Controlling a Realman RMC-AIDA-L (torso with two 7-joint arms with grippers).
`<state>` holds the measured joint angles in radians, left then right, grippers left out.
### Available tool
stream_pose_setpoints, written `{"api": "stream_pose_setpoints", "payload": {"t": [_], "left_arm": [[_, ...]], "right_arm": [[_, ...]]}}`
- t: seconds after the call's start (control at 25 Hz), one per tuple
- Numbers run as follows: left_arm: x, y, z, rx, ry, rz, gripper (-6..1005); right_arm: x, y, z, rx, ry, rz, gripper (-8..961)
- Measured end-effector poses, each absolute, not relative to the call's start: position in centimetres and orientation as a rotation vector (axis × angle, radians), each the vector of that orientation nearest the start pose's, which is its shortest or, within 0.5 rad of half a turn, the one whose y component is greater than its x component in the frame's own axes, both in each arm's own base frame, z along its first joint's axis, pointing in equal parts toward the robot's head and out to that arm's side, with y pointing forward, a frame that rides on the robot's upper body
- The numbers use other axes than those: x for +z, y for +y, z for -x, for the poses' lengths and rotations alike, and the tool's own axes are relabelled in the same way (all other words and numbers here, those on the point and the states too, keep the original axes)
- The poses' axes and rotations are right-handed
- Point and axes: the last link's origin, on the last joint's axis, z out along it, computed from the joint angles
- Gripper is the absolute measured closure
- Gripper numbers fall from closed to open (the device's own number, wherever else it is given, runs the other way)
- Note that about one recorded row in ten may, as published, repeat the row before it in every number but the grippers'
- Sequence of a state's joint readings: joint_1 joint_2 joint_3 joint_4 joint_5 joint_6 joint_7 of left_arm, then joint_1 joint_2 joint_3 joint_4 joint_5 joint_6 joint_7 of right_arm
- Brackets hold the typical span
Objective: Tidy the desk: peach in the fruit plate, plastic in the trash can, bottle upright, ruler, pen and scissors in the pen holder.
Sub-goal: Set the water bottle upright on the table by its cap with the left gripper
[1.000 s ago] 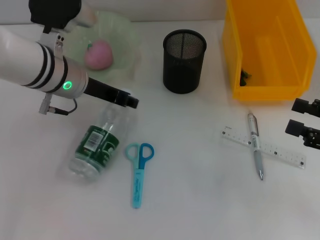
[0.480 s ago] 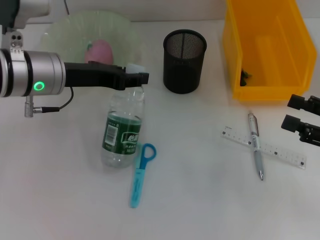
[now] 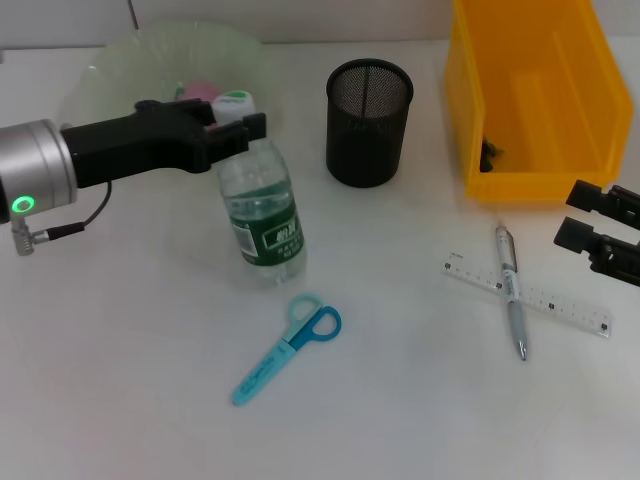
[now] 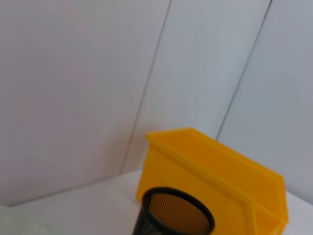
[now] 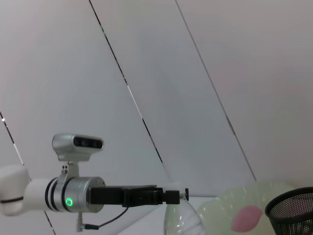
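Note:
My left gripper (image 3: 238,131) is shut on the neck of a clear plastic bottle (image 3: 262,215) with a green label and a white cap. The bottle stands almost upright on the table, in front of the green fruit plate (image 3: 100,72). A pink peach (image 3: 200,91) lies in that plate, partly hidden by the gripper. Blue scissors (image 3: 287,347) lie flat just in front of the bottle. A pen (image 3: 511,290) lies across a clear ruler (image 3: 545,298) at the right. My right gripper (image 3: 592,222) is open and empty beside them. The black mesh pen holder (image 3: 369,120) stands empty at the back.
A yellow bin (image 3: 535,90) at the back right holds a dark scrap (image 3: 488,152). The right wrist view shows my left arm (image 5: 78,196), the bottle (image 5: 183,220), the plate (image 5: 230,205) and the pen holder (image 5: 293,210). The left wrist view shows the bin (image 4: 215,166) and the holder (image 4: 176,213).
My left gripper has swung the bottle up from lying on its side to almost upright. The scissors have been pushed and now lie at a slant, farther right. The right arm barely moved.

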<state>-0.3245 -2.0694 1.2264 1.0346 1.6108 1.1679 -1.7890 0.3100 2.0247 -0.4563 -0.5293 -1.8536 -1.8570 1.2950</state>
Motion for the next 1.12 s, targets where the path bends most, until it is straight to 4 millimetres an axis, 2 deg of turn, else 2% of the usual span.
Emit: {"api": "stream_pose_setpoints", "payload": {"t": [0.44, 0.8, 1.12], "left_arm": [[2.6, 33.4, 26.2, -0.99, -0.674, 2.323, 560], [1.4, 32.7, 27.9, -0.933, -0.473, 2.27, 561], [1.0, 32.0, 28.7, -0.955, -0.388, 2.167, 560]], "right_arm": [[3.6, 24.9, -31.0, 1.204, 0.784, 2.411, 212], [3.3, 25.7, -30.6, 1.214, 0.786, 2.399, 212], [2.7, 26.2, -30.3, 1.216, 0.786, 2.395, 212]]}}
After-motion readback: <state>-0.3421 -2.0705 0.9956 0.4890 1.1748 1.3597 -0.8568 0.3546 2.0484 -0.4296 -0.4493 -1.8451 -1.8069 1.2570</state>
